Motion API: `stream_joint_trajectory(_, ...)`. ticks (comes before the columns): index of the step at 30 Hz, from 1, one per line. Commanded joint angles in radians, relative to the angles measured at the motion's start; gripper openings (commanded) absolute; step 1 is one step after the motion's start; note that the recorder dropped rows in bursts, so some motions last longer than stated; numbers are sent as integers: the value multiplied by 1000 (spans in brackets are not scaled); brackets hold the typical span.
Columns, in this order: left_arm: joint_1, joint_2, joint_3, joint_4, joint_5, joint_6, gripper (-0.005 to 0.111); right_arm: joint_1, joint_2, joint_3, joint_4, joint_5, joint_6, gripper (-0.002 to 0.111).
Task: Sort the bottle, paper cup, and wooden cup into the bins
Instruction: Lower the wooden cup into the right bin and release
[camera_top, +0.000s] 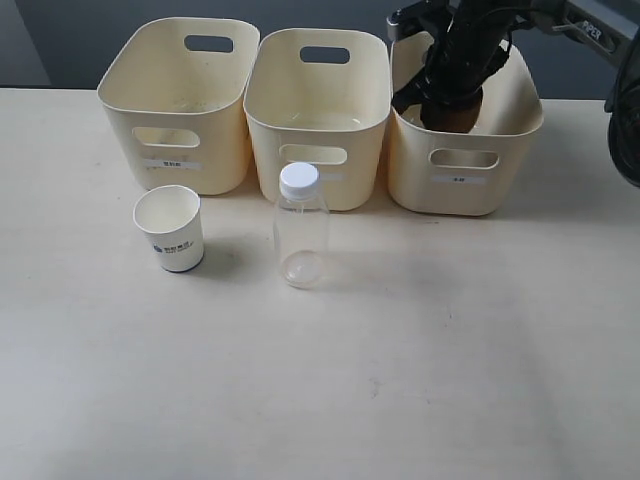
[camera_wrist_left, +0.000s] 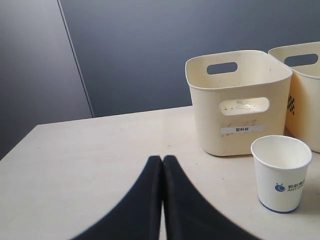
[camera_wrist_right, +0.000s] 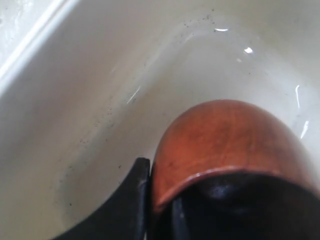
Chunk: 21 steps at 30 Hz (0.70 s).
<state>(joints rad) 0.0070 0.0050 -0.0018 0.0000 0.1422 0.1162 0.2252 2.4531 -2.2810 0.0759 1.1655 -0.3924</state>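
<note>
pale beige matte table top (camera_top: 400, 380): evenly lit, soft shadows only. behind the table's far edge stands a flat dark blue-grey wall (camera_wrist_left: 150, 50); a lighter grey wall panel (camera_wrist_left: 35, 75) adjoins it at a straight seam.

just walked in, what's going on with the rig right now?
The right gripper holds the wooden cup down inside the right-hand bin, not yet released. The left gripper is shut and empty. On the table, the paper cup stands before the left bin and the bottle before the middle bin.
</note>
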Motion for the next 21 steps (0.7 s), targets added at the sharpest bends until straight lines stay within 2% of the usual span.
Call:
stream_joint_trajectory(1, 0, -5, 2, 0, -7, -1, 0, -7, -4, -11, -11, 33, 2, 8)
stream_joint_trajectory(7, 0, -5, 2, 0, -7, -1, 0, -22, 1, -11, 12, 56, 0, 10)
stream_joint_trajectory(13, 0, -5, 2, 0, -7, -1, 0, -66, 18, -11, 121, 56, -11, 10)
stream_joint_trajectory(21, 0, -5, 2, 0, -7, -1, 0, -90, 53, -11, 142, 56, -16, 12)
